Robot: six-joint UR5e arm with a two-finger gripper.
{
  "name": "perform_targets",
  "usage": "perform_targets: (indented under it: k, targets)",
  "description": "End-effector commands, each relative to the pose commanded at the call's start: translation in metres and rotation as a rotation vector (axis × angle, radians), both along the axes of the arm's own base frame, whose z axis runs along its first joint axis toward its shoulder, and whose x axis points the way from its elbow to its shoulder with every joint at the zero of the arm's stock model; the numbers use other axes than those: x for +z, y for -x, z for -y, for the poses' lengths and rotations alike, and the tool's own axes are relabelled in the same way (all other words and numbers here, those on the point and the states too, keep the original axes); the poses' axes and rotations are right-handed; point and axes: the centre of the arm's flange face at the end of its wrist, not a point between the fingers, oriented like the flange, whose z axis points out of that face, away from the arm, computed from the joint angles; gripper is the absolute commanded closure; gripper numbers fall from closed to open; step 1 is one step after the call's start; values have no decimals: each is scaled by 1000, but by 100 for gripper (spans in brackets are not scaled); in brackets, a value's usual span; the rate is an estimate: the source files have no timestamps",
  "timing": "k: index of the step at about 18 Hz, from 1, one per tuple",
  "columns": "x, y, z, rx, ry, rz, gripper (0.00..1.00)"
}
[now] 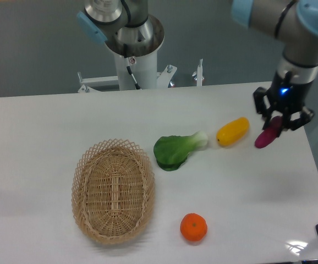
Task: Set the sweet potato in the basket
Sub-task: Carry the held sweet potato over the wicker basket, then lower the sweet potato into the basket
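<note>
In the fixed camera view, the hand (278, 122) hangs over the right part of the white bench (49, 121), and its two dark fingers (261, 104) are clamped on the sweet potato (268, 135). The sweet potato is magenta-purple and tilted, with its upper end between the fingers and its lower end pointing down and to the left, out from under the hand. Its lower tip is well above the bench. A small blue light shines on the wrist just above the hand. Just beside the hand, to the left of it, lies a yellow oblong vegetable (232, 131), near the sweet potato but apart from it. Further left from the hand there is a green leafy vegetable (176, 149) with a pale stalk that points toward the yellow one. The basket (113, 190) sits well apart from the hand, far to the left and nearer to the camera; it is oval, woven, and nothing lies inside it. An orange (193, 227) rests on the bench below and to the left of the hand, near the right side of the basket. Behind the bench stands the grey base of the arm (134, 38).
</note>
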Motion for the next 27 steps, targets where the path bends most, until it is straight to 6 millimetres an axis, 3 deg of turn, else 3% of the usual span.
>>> perform_targets:
  k: [4,7,10,14,19,22,25,27]
  targets:
    - [-13,-54,-38,100,-49,-2,73]
    - [-20,-111,-84,124,-77,-11,73]
    - [-32,-155,-118,156,-45,-2,73]
    - [-48,-199,-144,191,-22,21,73]
    - [-79,-244,-179,199,-1,-22,73]
    - [-112,-270,-185,217,68,-40,73]
    - [-141,-280,-193,203,86,-42,73]
    - [-148,-289,-196,197,68,-49,73]
